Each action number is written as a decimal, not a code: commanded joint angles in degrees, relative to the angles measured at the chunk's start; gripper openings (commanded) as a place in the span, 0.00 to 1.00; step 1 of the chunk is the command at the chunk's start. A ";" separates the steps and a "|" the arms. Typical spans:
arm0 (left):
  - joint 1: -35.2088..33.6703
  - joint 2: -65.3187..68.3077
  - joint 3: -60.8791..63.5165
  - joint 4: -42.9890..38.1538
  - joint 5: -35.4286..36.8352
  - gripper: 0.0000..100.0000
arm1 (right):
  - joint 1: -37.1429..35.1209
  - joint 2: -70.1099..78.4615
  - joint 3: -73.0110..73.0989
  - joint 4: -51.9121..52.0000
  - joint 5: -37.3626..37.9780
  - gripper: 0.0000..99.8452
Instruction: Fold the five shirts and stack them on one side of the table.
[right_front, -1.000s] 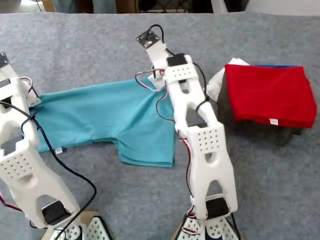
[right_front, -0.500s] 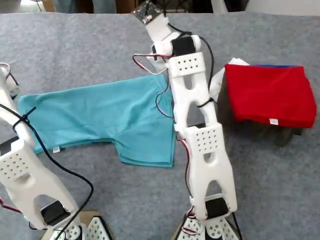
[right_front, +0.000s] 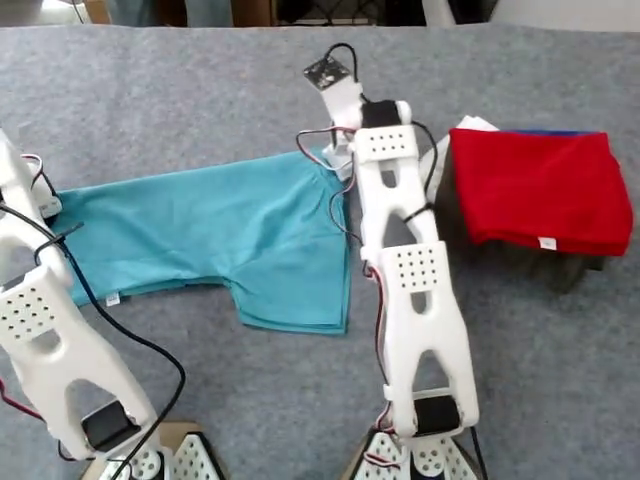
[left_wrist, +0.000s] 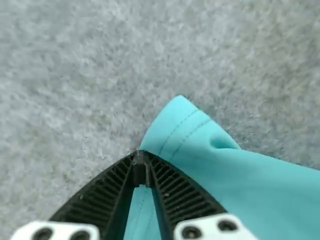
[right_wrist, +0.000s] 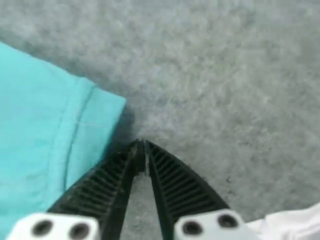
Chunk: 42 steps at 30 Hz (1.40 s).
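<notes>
The teal shirt (right_front: 210, 235) lies spread flat on the grey table (right_front: 150, 100), reaching from near the left edge to the middle, with one sleeve pointing toward the near edge. The left tool (left_wrist: 140, 165) is clenched on the shirt's stitched corner at the left edge, and teal cloth shows between its fingers. The right tool (right_wrist: 141, 150) sits at the shirt's other end, just beside the hemmed corner; its fingers are pressed together with bare table showing between them. Near the right edge, a folded red shirt (right_front: 540, 190) tops the stack (right_front: 447, 215), with a white garment (right_front: 432, 165) poking out beneath.
</notes>
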 joint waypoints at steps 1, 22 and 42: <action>-0.66 -2.29 -6.55 4.48 -0.79 0.03 | 0.35 -1.01 -9.45 4.84 0.09 0.01; -4.97 -40.62 32.31 9.32 -14.51 0.03 | -10.99 -33.98 30.90 11.78 -1.93 0.01; 0.75 -46.51 69.67 -22.24 -14.07 0.03 | 1.49 -32.22 58.77 -11.34 -1.32 0.01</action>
